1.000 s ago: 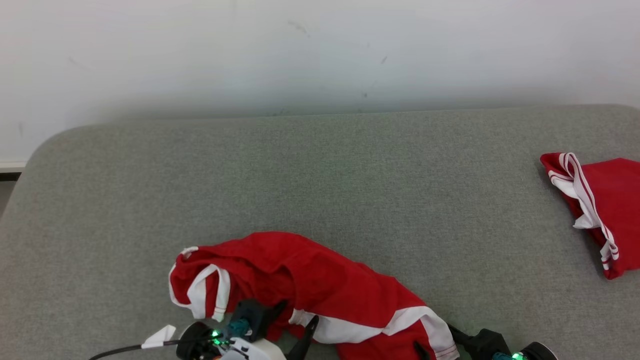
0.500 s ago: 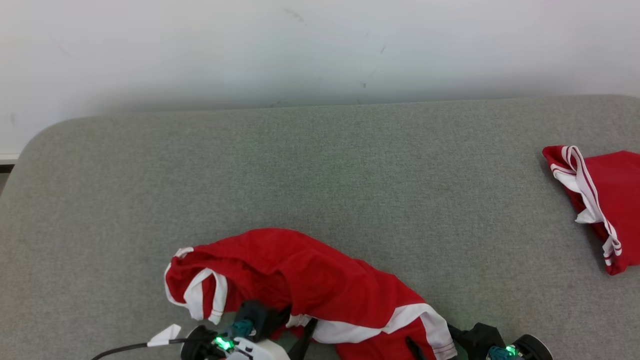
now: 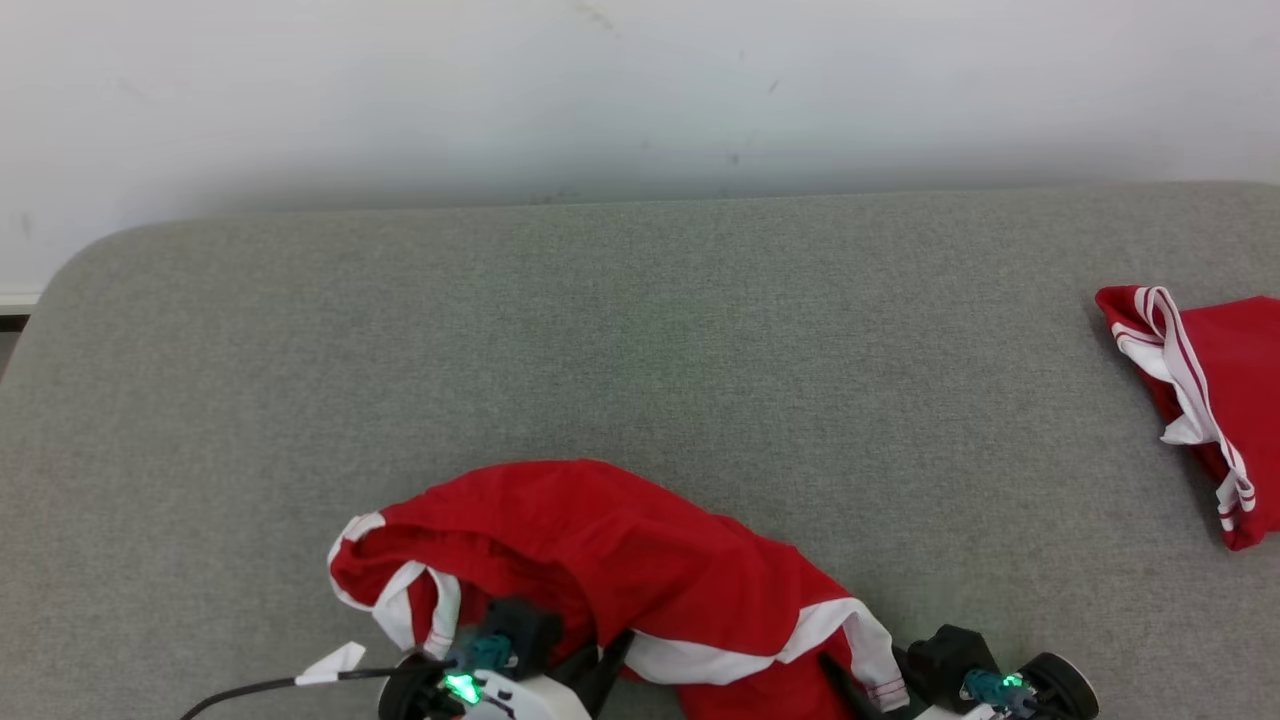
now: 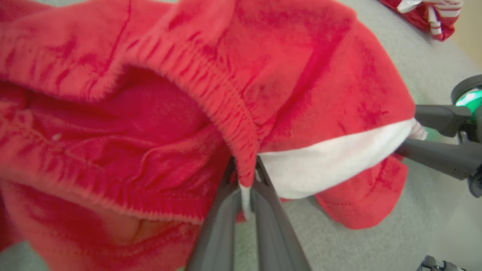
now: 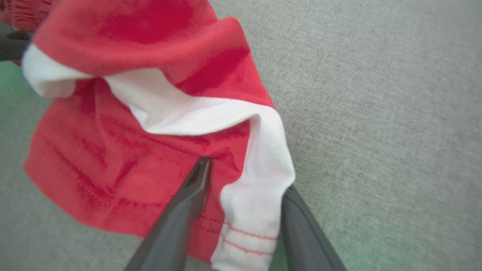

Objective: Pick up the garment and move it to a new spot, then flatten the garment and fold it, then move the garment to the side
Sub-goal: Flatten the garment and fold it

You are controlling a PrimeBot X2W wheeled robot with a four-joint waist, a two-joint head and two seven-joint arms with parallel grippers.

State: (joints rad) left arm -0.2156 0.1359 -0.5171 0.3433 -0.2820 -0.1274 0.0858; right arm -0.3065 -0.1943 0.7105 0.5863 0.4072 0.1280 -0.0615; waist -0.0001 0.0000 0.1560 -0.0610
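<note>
The left gripper (image 4: 245, 171) has closed since a second ago and now pinches the elastic waistband of the red shorts (image 3: 610, 560). The shorts lie crumpled at the near edge of the grey padded surface (image 3: 640, 330). The right gripper (image 5: 245, 175) reaches in low from the near right, its fingers spread astride the white leg hem. A small white tag (image 3: 335, 662) sits on the left wrist cable, too small to read. A second red-and-white garment (image 3: 1215, 390) lies well apart at the far right.
</note>
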